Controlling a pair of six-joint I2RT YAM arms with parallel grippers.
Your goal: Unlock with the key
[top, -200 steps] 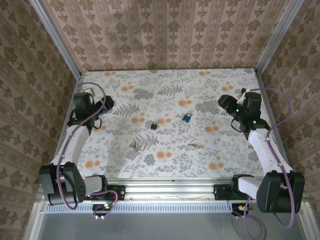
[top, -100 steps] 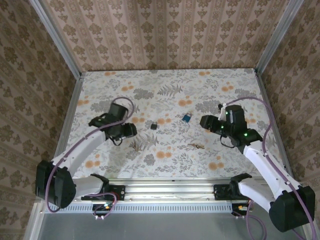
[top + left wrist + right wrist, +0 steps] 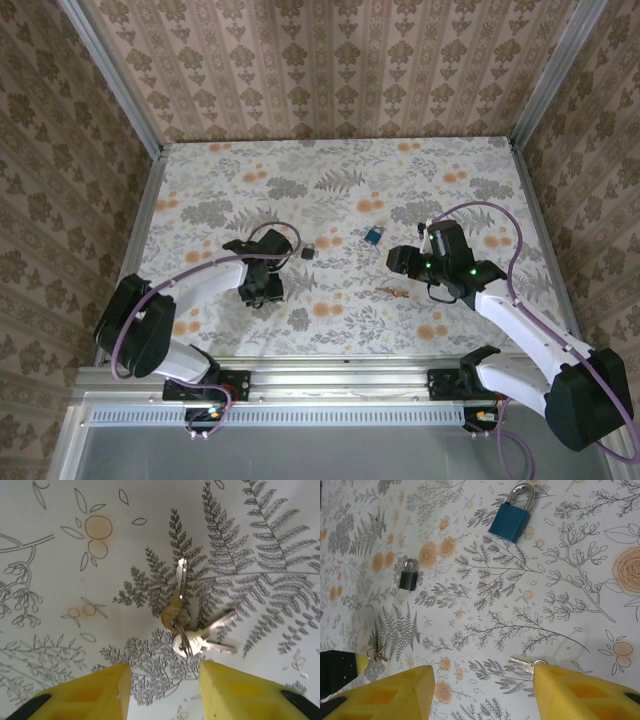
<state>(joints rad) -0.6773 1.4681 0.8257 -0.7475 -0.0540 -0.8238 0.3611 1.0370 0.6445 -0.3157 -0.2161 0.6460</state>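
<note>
Blue padlock: the blue padlock (image 3: 509,521) lies flat at the top centre of the right wrist view, with its silver shackle toward the top edge.
Dark padlock: a smaller dark padlock (image 3: 408,580) lies left of centre, well apart from the blue one, and its shackle also points up the frame.
Table: flowered cloth covers the table (image 3: 200,180), and both locks lie mid-table in the top view between the two arms.
Key bunch: the key bunch (image 3: 181,630) lies centre frame in the left wrist view, on a fern print just beyond the fingertips.
Bunch axis: the brass-headed key runs near vertical with its blade up the frame, and two silver keys fan out to the right.
Left gripper: the left gripper (image 3: 164,672) has its yellow fingers parted, with bare cloth in the gap and no contact with the bunch.
Second key (image 3: 521,663) bunch: a second key bunch lies low and right of centre in the right wrist view. One key's blade points left along a near-horizontal axis, and its head is tucked behind the lower-right finger.
Right gripper: the right gripper (image 3: 484,672) has its jaws part open and grasps nothing.
</note>
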